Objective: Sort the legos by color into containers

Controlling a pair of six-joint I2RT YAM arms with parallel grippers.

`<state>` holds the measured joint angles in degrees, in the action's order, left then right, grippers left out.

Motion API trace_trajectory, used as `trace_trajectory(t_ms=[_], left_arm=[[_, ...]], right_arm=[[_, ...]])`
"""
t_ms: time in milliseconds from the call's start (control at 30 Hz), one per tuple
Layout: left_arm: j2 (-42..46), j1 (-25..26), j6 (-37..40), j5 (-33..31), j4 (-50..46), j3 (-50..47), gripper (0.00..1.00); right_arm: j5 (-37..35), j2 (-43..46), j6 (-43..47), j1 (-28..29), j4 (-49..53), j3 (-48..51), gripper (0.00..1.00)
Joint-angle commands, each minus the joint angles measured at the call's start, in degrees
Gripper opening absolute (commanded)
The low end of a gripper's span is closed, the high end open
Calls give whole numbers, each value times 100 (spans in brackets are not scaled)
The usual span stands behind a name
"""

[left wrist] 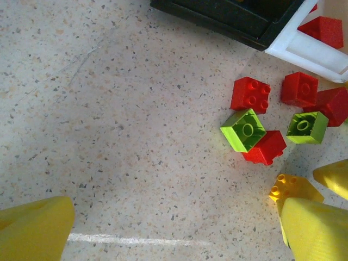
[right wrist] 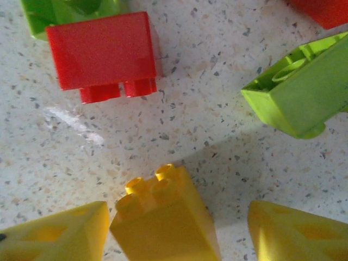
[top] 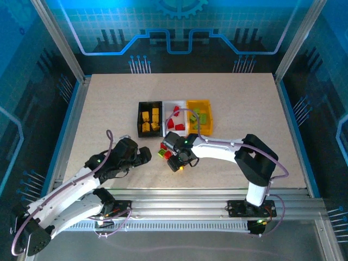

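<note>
A yellow brick (right wrist: 163, 223) lies on the table (top: 244, 109) near a red brick (right wrist: 103, 51) and a green brick (right wrist: 304, 98), straddled by the right gripper (right wrist: 176, 217) — jaws apart, not yet clamped. The likely next move is to close, lift and carry it to the black bin (top: 139, 119) — the left gripper (left wrist: 176, 223) gapes empty.

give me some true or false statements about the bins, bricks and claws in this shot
The black bin holds yellow bricks. True.
The left claw grips a red brick. False: it is open and holds nothing.
A yellow brick sits between the right claw's fingers. True.
The white bin holds green bricks. False: it holds red bricks; the green ones lie in the yellow bin.
</note>
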<state>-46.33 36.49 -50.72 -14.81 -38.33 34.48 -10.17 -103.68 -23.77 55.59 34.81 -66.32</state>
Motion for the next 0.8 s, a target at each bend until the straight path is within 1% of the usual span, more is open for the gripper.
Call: trace_trajectory(t_ms=[0,200,267,400,500,633,767], left_arm=[[154,-28,-170,-162,-192,-54,99],[195,-39,-129,-268,-293,-11,99],[203,-39,-161,-314,-329,-6,99],[260,-37,-235,-387,-374,-81,99],[289,-37,-321,-357,-352,-151,99],[291,-41,-468,-365,-386,-207,99],[265,-37,-579,-259,-228,-323,99]], right_arm=[[-122,-169,56,85,35,-109,62],[67,124,88,188,-52,-113,39],[154,317,63,190,-88,-147,36],[260,588,55,141,-102,-559,35],[317,485,21,2,-180,-1135,35],[395,-95,17,-244,-154,-2135,36],[431,-971,73,-481,74,-3303,37]])
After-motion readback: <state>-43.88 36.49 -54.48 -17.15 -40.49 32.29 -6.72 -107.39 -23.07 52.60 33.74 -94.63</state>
